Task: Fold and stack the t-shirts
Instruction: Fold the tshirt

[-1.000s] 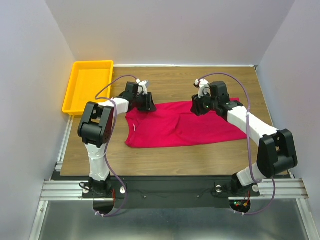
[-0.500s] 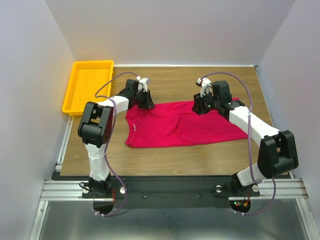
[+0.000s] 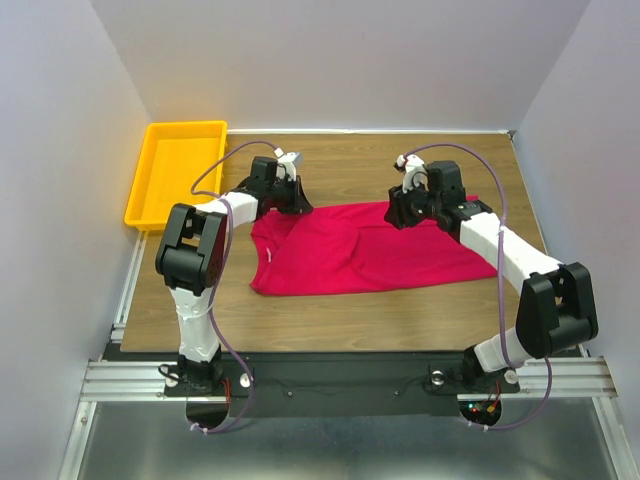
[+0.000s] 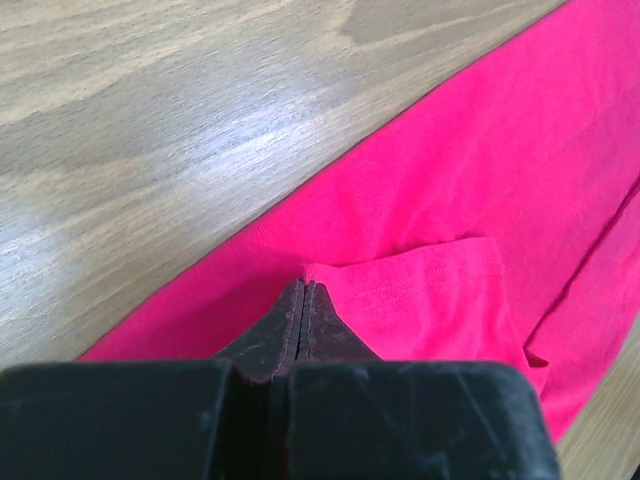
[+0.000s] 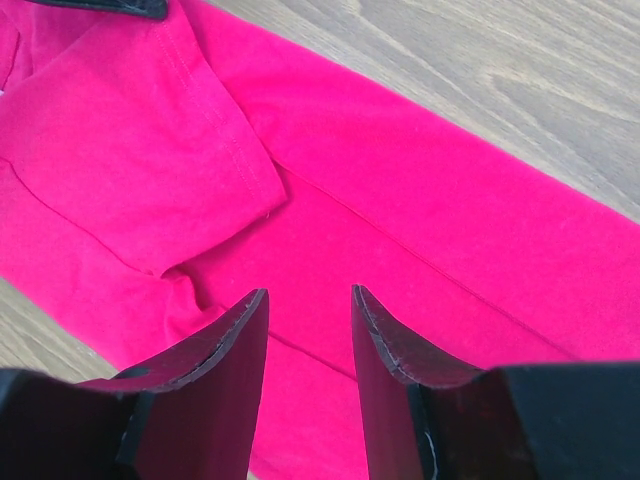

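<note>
The t-shirt lies loosely spread across the middle of the wooden counter, in the centre of the overhead frame, with its neck end toward the left. The left tool sits at the shirt's upper-left edge. Its 2 fingers are pressed tight together, pinching the corner of a folded-over sleeve hem. The right tool stands over the shirt's upper edge, right of centre. Its 2 fingers are spread, with red cloth showing in the gap; whether they touch the fabric cannot be told. A yellow tray sits at the upper left of the frame, apart from the shirt.
</note>
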Controlling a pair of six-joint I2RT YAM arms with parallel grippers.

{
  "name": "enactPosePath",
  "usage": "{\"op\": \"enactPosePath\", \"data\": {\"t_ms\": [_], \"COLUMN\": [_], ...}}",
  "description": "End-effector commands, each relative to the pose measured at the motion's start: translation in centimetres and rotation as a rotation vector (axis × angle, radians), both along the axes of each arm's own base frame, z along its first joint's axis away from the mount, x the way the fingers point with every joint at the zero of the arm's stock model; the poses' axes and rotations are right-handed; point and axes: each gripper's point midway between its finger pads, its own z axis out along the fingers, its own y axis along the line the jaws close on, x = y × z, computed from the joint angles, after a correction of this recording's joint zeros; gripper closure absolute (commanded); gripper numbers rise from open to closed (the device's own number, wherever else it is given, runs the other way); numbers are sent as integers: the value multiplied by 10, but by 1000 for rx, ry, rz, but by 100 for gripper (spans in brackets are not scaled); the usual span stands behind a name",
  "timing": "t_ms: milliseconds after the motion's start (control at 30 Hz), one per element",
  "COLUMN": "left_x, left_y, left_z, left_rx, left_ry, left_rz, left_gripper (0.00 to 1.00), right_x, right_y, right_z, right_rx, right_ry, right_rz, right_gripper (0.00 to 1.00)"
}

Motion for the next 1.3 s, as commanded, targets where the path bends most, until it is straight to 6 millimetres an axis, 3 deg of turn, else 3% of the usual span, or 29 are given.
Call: {"op": "enactPosePath", "data": {"t_ms": [0,33,100,133,167,300,433,533,567,633,700,767,800,833,867,933,1000,1100,1267], "left_x": [10,10,14,14,19,26,34,31,21,10,-17,-38,-59,-76,-83,-116,-146,-176,-188], "left_y": [-2,-1,4,5,10,27,52,62,63,64,69,74,82,86,88,100,113,119,124], "left_z": [42,43,40,38,37,32,50,88,107,125,141,146,145,158,136,114,86,57,47], "left_rx": [-25,-21,0,10,31,110,194,190,165,130,81,46,31,-28,-19,-31,-58,-115,-197], "left_ry": [-139,-140,-137,-128,-130,-119,-180,-274,-311,-349,-366,-360,-358,-364,-304,-229,-122,-19,56], "left_rz": [3,8,39,50,77,168,287,327,324,319,330,349,369,401,410,451,519,585,689], "left_gripper": [100,100,91,80,75,66,63,60,60,56,53,45,43,39,38,35,33,32,32], "right_x": [1,1,2,2,2,2,3,2,1,1,3,7,8,9,9,6,2,-1,0], "right_y": [0,0,-1,-1,-2,-2,-3,-4,-4,-10,-23,-49,-57,-79,-89,-111,-117,-107,-77], "right_z": [15,16,17,17,16,17,19,20,19,22,24,21,21,17,14,4,-3,-11,-10], "right_rx": [28,28,29,28,27,25,23,21,21,8,-15,-29,-23,-27,-30,-60,-90,-78,39], "right_ry": [-44,-45,-48,-49,-48,-49,-56,-56,-53,-63,-72,-52,-41,-17,-4,10,11,34,107], "right_rz": [4,4,2,3,0,2,1,5,12,3,-37,-103,-118,-166,-185,-210,-191,-99,70], "right_gripper": [56,55,55,55,55,55,55,55,55,55,55,55,55,55,55,54,53,46,34]}}
